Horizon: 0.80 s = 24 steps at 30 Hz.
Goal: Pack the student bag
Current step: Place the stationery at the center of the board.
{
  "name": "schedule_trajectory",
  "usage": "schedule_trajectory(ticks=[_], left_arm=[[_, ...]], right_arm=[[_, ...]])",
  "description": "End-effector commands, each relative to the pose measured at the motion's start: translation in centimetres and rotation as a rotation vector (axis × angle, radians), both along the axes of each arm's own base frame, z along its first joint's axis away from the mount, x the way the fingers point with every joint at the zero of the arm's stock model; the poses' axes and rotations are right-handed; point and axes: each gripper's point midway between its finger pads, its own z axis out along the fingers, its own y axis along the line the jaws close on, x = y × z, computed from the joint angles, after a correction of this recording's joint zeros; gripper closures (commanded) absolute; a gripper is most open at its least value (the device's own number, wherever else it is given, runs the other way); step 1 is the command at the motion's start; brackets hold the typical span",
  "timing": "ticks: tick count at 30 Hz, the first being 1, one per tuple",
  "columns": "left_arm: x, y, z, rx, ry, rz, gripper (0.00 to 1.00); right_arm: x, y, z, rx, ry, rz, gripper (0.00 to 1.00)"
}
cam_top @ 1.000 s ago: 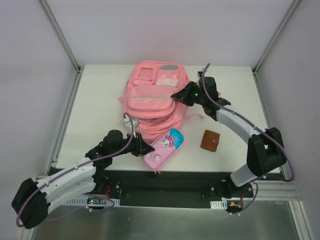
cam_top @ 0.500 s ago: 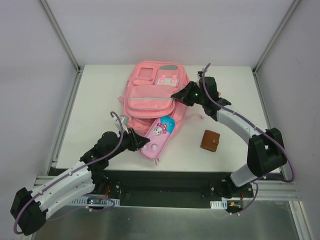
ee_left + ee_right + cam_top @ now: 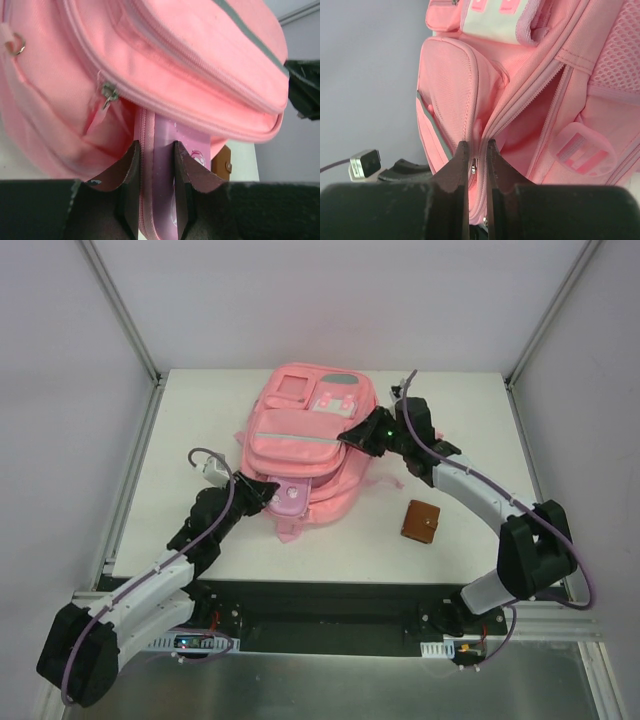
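The student bag (image 3: 300,425), a large pink backpack, lies flat at the table's middle back. My right gripper (image 3: 350,436) is shut on the zipper edge of its main opening (image 3: 477,145) and holds the upper flap (image 3: 450,85) raised. My left gripper (image 3: 266,490) is shut on a small pink and purple pencil case (image 3: 291,498), held on edge between the fingers (image 3: 156,150). The case's far end (image 3: 165,130) is tucked under the raised flap (image 3: 200,75), inside the opening. The rest of the bag's inside is hidden.
A small brown wallet (image 3: 421,521) lies on the white table to the right of the bag, below my right forearm; it also shows past the pencil case (image 3: 223,162). A loose zipper pull (image 3: 108,95) hangs on the bag's side. Metal frame rails border the table.
My left gripper lifted the pencil case off the table and pushed it away and slightly left into the bag's opening. The right gripper shifted slightly left, still holding the flap.
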Motion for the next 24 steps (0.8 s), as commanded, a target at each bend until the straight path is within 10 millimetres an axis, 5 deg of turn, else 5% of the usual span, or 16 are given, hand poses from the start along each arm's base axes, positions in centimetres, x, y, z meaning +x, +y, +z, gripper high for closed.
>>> schedule_trajectory(ticks=[1, 11, 16, 19, 20, 22, 24], left_arm=[[3.7, 0.3, 7.3, -0.168, -0.239, 0.101, 1.0], [8.1, 1.2, 11.9, -0.274, -0.379, 0.255, 1.0], [10.4, 1.4, 12.4, -0.385, -0.368, 0.332, 1.0], [11.4, -0.3, 12.2, -0.398, -0.346, 0.273, 1.0], [11.6, -0.9, 12.5, -0.412, -0.344, 0.251, 0.97], [11.7, -1.8, 11.4, -0.406, -0.315, 0.215, 0.74], [11.8, -2.6, 10.6, -0.414, -0.293, 0.179, 0.49]], right_arm=[[-3.4, 2.6, 8.4, 0.174, -0.189, 0.134, 0.99], [-6.2, 2.9, 6.5, 0.164, -0.153, 0.155, 0.99], [-6.9, 2.9, 5.7, 0.158, -0.137, 0.162, 0.99], [-7.1, 3.0, 4.8, 0.15, -0.115, 0.163, 0.99], [-7.2, 3.0, 4.4, 0.148, -0.105, 0.164, 0.99], [-7.2, 2.9, 4.0, 0.146, -0.1, 0.158, 0.94], [-7.2, 2.5, 2.9, 0.128, -0.087, 0.134, 0.76]])
